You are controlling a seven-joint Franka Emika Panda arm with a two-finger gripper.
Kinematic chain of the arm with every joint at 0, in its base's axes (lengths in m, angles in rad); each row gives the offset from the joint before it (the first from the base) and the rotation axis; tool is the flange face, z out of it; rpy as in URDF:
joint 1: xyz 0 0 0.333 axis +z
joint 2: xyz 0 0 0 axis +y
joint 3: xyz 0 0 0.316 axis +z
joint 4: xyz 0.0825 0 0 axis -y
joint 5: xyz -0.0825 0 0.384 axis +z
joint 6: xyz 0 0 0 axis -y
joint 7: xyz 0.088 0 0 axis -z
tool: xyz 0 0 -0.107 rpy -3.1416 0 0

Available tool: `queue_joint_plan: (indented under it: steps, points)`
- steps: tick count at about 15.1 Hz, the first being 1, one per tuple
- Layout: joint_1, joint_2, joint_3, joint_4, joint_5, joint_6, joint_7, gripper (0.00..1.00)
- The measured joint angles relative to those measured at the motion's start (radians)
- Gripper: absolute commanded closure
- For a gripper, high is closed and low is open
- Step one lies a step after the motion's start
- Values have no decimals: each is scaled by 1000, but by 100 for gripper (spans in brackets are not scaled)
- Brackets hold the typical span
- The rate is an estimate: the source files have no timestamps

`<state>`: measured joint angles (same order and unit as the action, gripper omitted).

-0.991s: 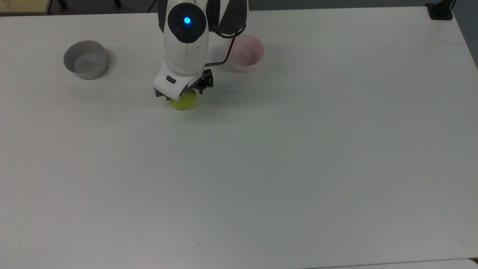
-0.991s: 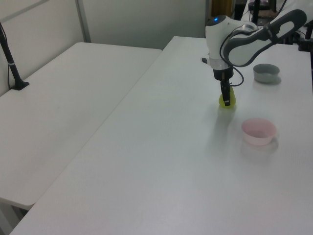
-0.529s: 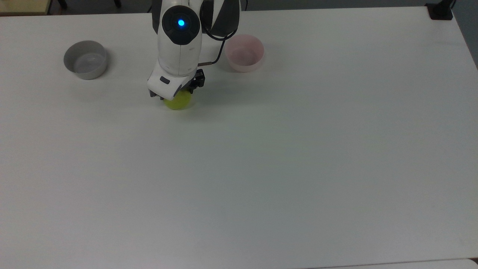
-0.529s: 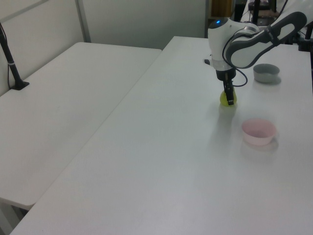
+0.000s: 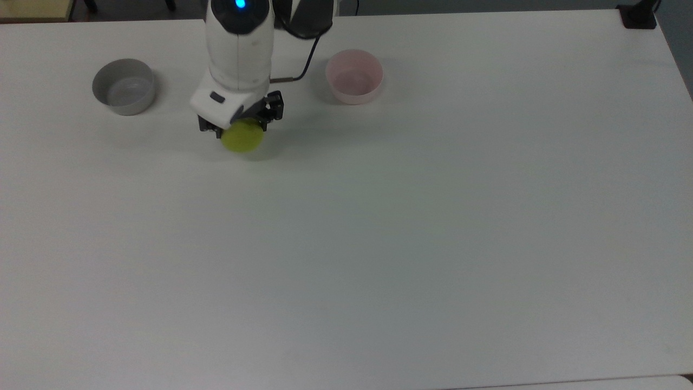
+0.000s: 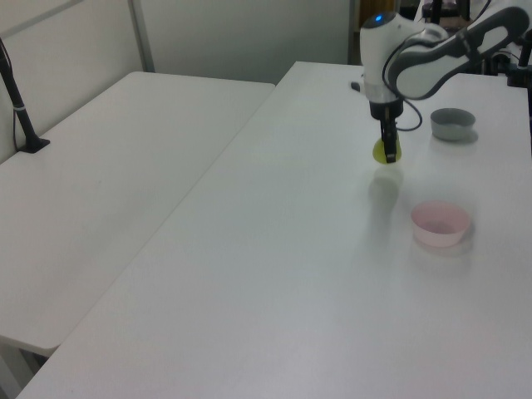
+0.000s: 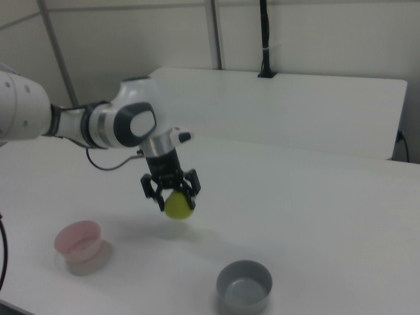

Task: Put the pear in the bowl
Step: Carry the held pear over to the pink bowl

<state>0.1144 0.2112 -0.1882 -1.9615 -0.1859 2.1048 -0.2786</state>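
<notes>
- Since the earlier frame, the claw (image 7: 171,192) has risen off the table (image 5: 411,227) and shifted toward the top view's left, carrying the pear (image 7: 177,205) with it; a shadow now lies on the table below the fruit.
- Claw: clenched on the pear, one finger on each side of its wide rounded body, only the bottom showing below the fingertips.
- Pear (image 5: 242,135): held in the air, clear of the table surface in the right view and the left view (image 6: 386,151).
- Pink bowl (image 5: 354,83): on the table, well apart from the claw, toward the top view's right; unmoved.
- Grey bowl (image 5: 124,86): on the table, on the claw's other side, toward the top view's left; unmoved.
</notes>
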Motion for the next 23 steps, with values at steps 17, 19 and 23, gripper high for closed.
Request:
queue_joint_plan:
  steps: [17, 19, 23]
  points:
    - [256, -321, -23, 28, 19, -326, 91, 75]
    - [325, -378, -22, -17, 20, -330, 119, 75]
    - [417, -415, -22, -82, 20, -330, 172, 75]
